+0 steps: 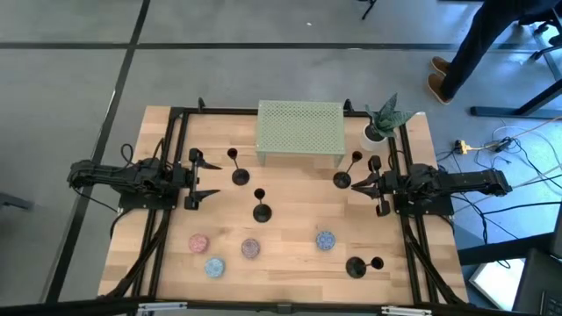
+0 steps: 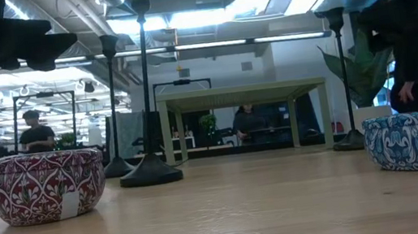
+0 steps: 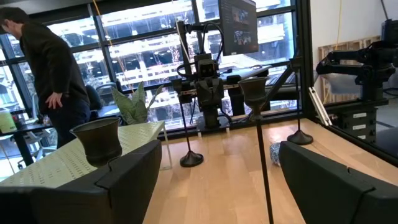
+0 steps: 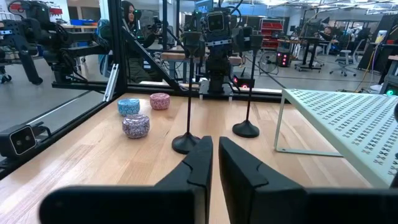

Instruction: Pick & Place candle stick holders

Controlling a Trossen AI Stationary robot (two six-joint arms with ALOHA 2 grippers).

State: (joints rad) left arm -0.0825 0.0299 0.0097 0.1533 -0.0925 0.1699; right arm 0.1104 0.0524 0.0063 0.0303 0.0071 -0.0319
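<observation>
Black fingers of the left gripper stand wide apart and hold nothing; it hovers at the table's left side, left of the green perforated rack. Just right of it stands one candle stick holder, below the rack's left front corner; a second holder stands nearer the table's middle, below the rack. The right gripper has its fingers pressed together (nothing between them), at the right side, below the rack's right front corner. Its tips are just beside a third holder. A fourth holder stands well below the rack, towards the front right corner. Four small speckled tins sit in front of the rack: pink, light blue, mauve and blue. No writing can be read on any of them.
</observation>
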